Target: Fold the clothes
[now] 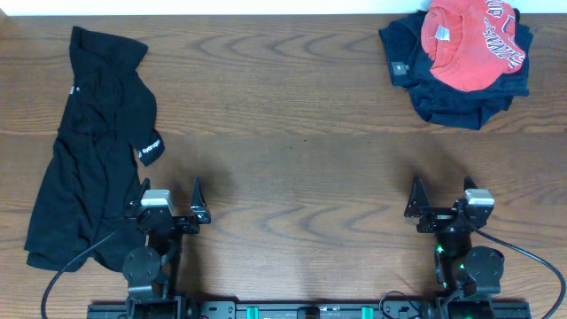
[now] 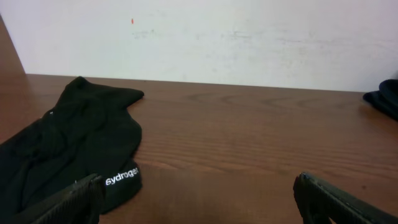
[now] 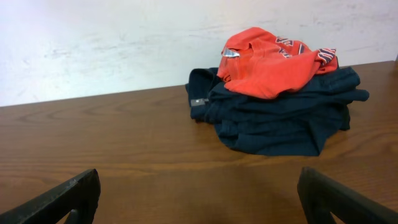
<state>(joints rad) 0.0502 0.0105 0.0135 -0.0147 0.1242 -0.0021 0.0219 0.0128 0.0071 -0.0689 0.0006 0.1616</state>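
left jaws sit closest to the lens, spread wide with nothing between them, only bare counter (image 1: 301, 151) showing in the gap. right jaws are released the same way and hold nothing. both are held level, well above the counter, at the near edge, which reads as a rest pose with no fold begun. black shirt (image 1: 93, 142) lies ahead of the left jaws and out to their left, a rumpled strip running away from them, its near end down beside the left arm and its far end close to the wall (image 2: 249, 37). its tag (image 2: 122, 177) with white print sits just ahead of the outer left jaw; the fabric edge is right beside that jaw, though i cannot tell if they touch. bunched and off to one side, the shirt probably needs dragging into the bare stretch between the two pairs of jaws and spreading flat before any fold, which would suit the wide-open stance. the right jaws are well apart from it. far ahead of them, a little to their right, a red shirt (image 1: 469, 40) rests on a navy heap (image 1: 461, 93), seemingly set aside out of the work's way.
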